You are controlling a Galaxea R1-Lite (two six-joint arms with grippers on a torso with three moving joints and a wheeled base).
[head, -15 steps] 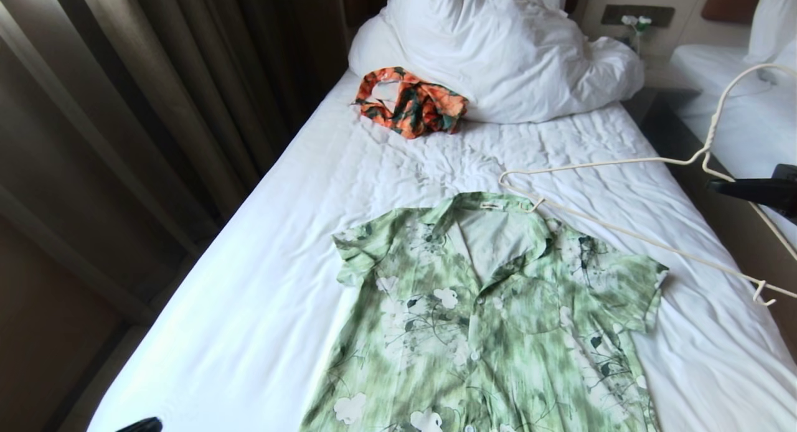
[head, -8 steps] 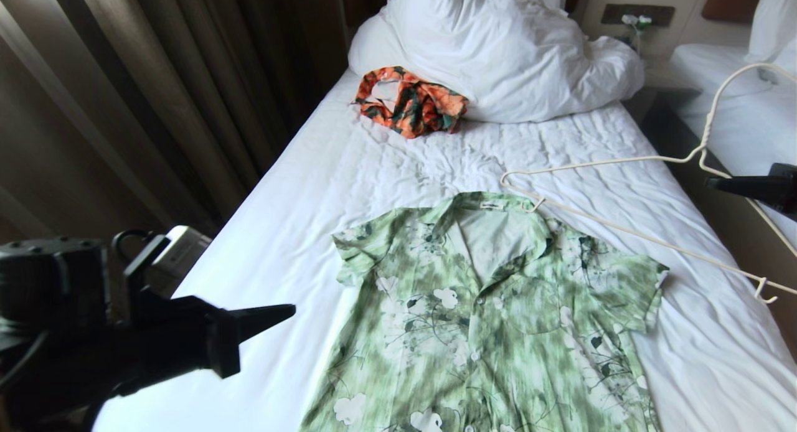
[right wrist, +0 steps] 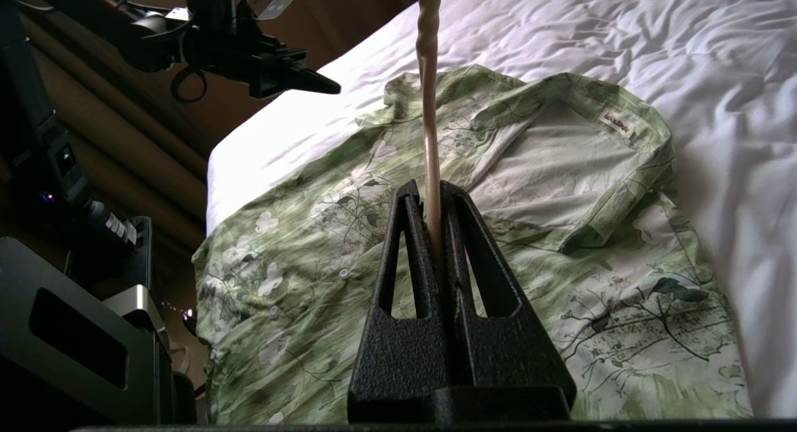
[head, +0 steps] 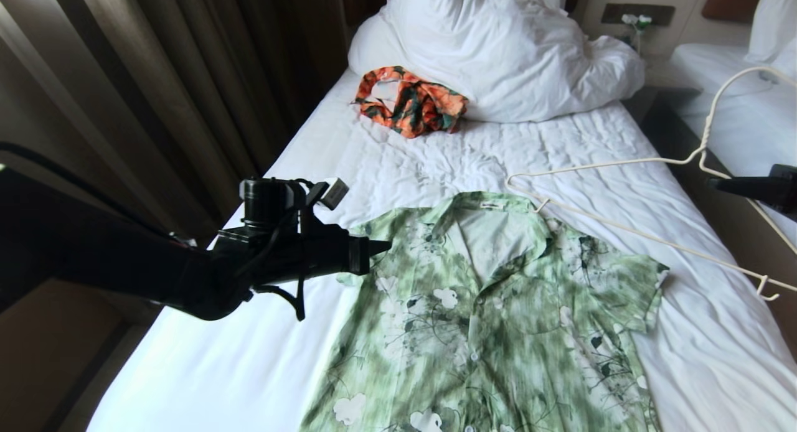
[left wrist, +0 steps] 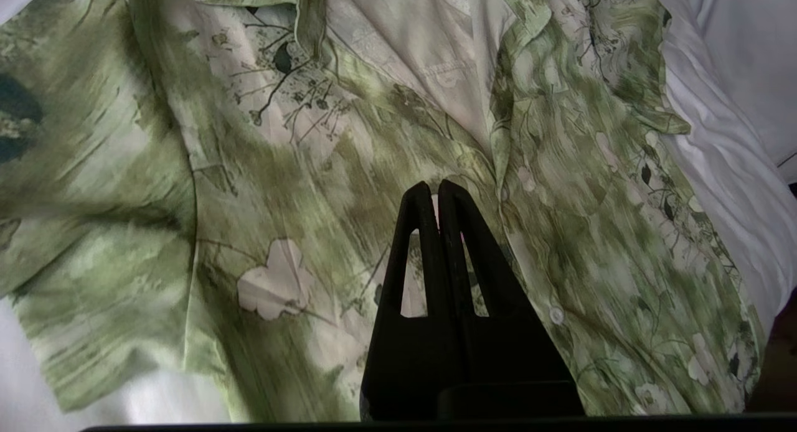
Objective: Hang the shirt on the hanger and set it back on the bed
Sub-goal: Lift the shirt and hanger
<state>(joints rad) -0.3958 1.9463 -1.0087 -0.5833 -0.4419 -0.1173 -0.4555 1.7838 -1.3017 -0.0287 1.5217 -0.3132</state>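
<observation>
Head view: one shirt, one hanger, two beds. My left gripper hovers closed at the shirt's sleeve; my right gripper clamps the hanger.

Shirt is mottled light green, printed with white flowers and dark green vines. Hanger is cream-white, bed sheets white, both pincers black.

The shirt is showing thin, soft, matt cloth; the bed is wearing wrinkled matt sheeting; the hanger is looking like smooth coated wire; gripper fingers are appearing rough, grainy black plastic.
</observation>
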